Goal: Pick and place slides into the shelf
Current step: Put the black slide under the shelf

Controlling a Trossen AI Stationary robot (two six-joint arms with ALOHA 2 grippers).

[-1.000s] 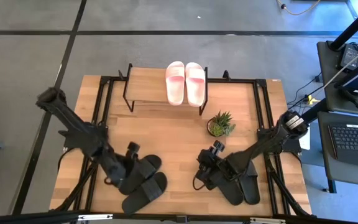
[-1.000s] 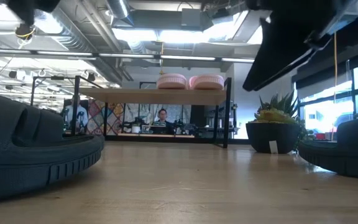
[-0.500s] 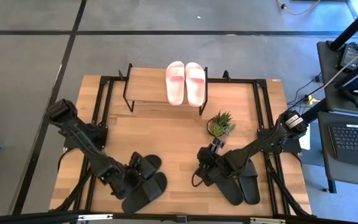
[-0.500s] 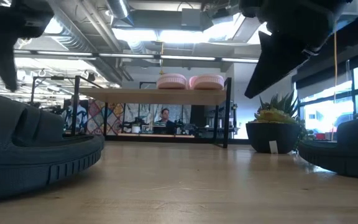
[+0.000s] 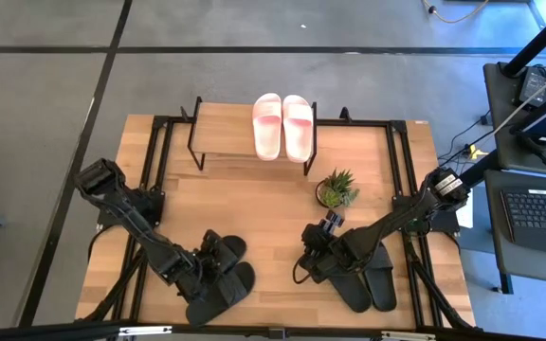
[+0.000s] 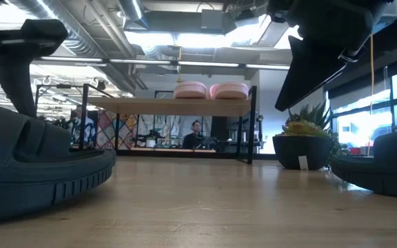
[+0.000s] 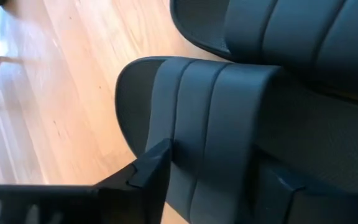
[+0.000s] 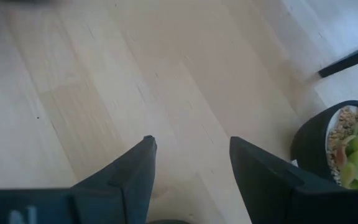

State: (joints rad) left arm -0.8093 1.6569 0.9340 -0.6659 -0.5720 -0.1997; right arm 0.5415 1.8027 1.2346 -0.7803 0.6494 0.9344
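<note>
Your left gripper [image 5: 207, 268] sits low over the black pair of slides [image 5: 224, 281] at the table's near left. In the left wrist view one finger [image 7: 149, 167] touches the strap of the nearer black slide [image 7: 229, 124], with the second slide [image 7: 291, 31] just beside it; the other finger is at the strap's other side, and the jaws are spread around the strap and closing.

Your right gripper [image 5: 322, 237] hovers at the inner end of the other black pair [image 5: 366, 279], near right. Its wrist view shows both fingers [image 8: 132, 171] parted over bare wood, holding nothing, with the potted plant [image 8: 347, 143] close by.

The pink pair [image 5: 283, 126] lies side by side on the right end of the shelf [image 5: 221, 133], at the table's far edge. The shelf's left portion is bare plank.

The table [image 5: 254, 204] is open wood between both grippers and the shelf; the plant [image 5: 336, 189] stands between the right gripper and the shelf's right end.

Only the low view shows the open gap under the shelf top [image 6: 171, 103], and a person [image 6: 197, 131] in the room behind.
</note>
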